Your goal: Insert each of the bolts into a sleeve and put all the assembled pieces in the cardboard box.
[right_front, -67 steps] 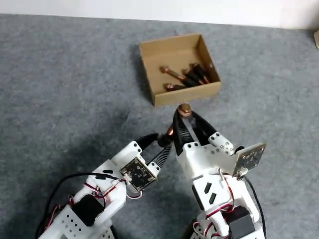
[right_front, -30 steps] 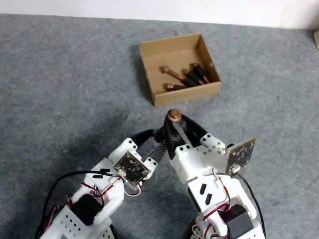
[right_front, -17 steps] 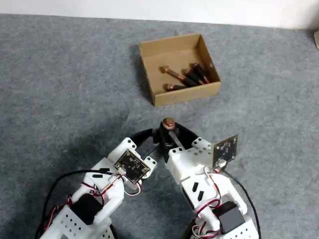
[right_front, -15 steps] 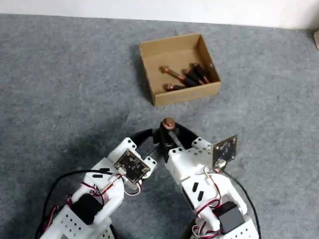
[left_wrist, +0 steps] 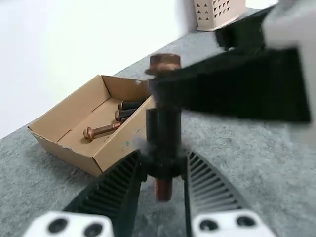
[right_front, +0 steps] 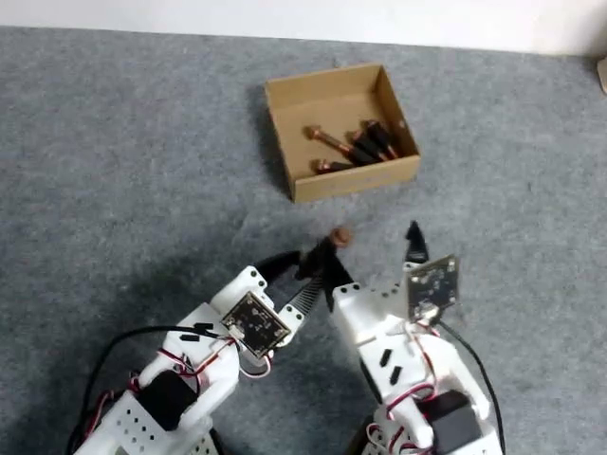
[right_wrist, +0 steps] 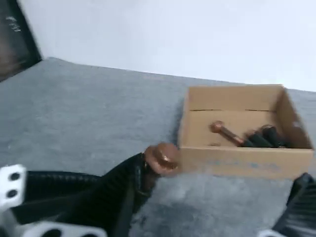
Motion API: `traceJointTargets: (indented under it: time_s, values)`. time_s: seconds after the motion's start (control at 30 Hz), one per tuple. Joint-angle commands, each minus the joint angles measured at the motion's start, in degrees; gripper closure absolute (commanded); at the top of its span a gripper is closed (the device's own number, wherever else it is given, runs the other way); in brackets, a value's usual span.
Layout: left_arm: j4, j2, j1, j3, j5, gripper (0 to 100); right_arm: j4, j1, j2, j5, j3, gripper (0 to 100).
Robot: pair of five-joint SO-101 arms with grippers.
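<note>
1. Grey carpet runs to a white wall. The cardboard box sits far centre and holds assembled pieces. Just near of it, the left gripper clamps the sleeve with the bolt in it. The right gripper is spread wide, released.
2. Left gripper pinches the sleeve. The bolt shaft pokes out below it. A blurred right finger crosses in front, and a white holder is cut off.
3. Bolt head shows near the cardboard box. The sleeve is lost against dark fingers.

Grey carpet meets a plain white wall.
</note>
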Motion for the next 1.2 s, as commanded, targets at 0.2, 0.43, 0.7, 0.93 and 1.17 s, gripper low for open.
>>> traceJointTargets:
  time_s: [0.2,0.43,0.7,0.93,1.17]
  values:
    - [-1.67,-0.48,-1.01,1.10,0.18,100,2.07,-8.13,-0.84,0.97,-4.18,59.2]
    - [-1.49,-0.66,-1.01,1.10,0.18,100,0.66,-3.74,-0.84,0.70,0.31,59.2]
    - [-1.49,-0.40,-8.04,-0.84,0.35,100,0.57,12.97,-0.92,-2.64,1.19,59.2]
    - [-1.32,2.68,-13.05,-17.36,0.44,100,-2.68,18.86,-0.92,-2.46,11.82,59.2]
    - [-1.76,38.20,-16.48,-43.03,0.44,100,-11.82,18.77,-0.92,-2.46,20.26,59.2]
